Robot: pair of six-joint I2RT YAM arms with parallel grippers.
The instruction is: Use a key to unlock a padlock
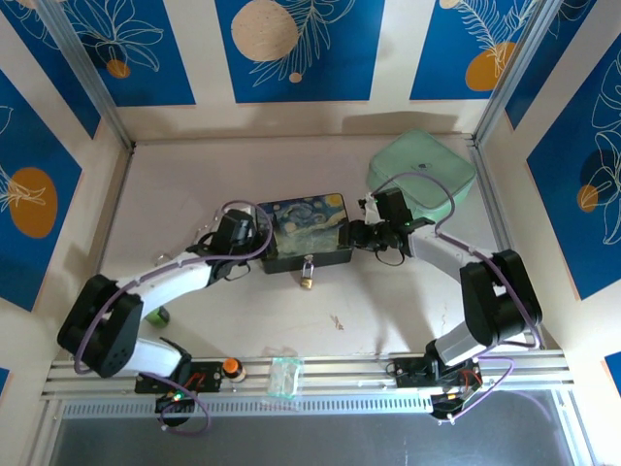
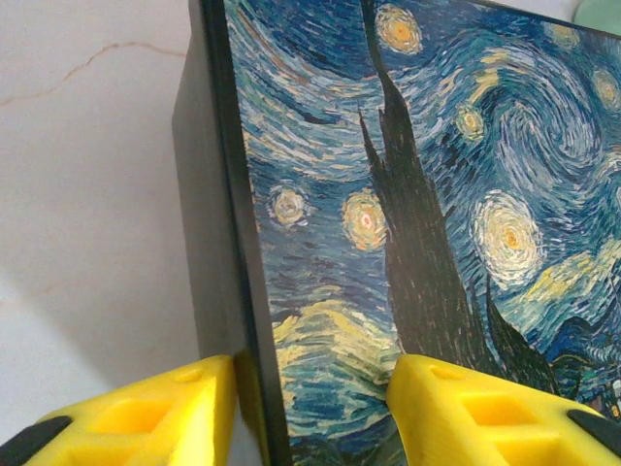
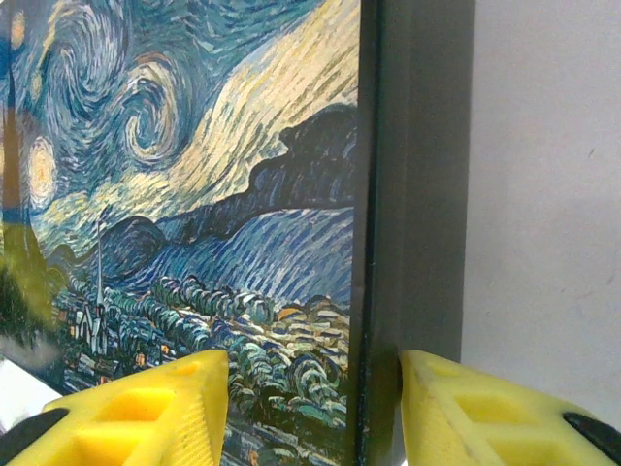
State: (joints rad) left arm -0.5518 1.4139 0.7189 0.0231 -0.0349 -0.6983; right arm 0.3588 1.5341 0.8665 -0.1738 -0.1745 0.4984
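Fingers (image 2: pixel 485 413) of left gripper (image 2: pixel 310 374) and right gripper (image 3: pixel 312 364) wide apart, astride opposite edges of the starry box (image 1: pixel 303 225).

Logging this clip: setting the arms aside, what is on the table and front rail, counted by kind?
Painted box: 1
Padlock: 1
Mint-green pouch: 1
Small green object beside the left arm: 1
Clear packet on the front rail: 1
Tiny brownish item, too small to identify: 1
Orange-capped bottle on the front rail: 1
Total: 7
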